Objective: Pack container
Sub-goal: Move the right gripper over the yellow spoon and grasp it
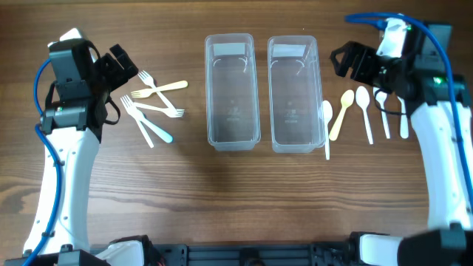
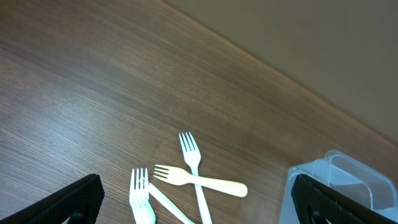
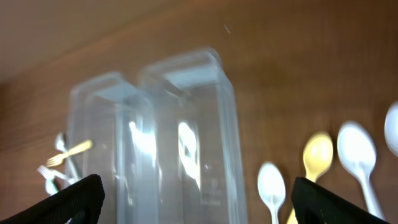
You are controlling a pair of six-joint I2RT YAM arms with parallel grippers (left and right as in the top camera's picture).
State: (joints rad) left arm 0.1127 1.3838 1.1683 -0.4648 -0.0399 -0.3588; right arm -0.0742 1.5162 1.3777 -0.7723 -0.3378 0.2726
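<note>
Two clear plastic containers stand side by side mid-table, the left one and the right one, both empty. Several plastic forks, white and one cream, lie left of them. Several spoons lie to the right: white ones and a yellow one. My left gripper is open and empty above the table beside the forks. My right gripper is open and empty, up behind the spoons. In the right wrist view the containers and spoons are blurred.
The wooden table edge runs behind the forks in the left wrist view. The white arm links reach down both sides of the table, the left arm and the right arm.
</note>
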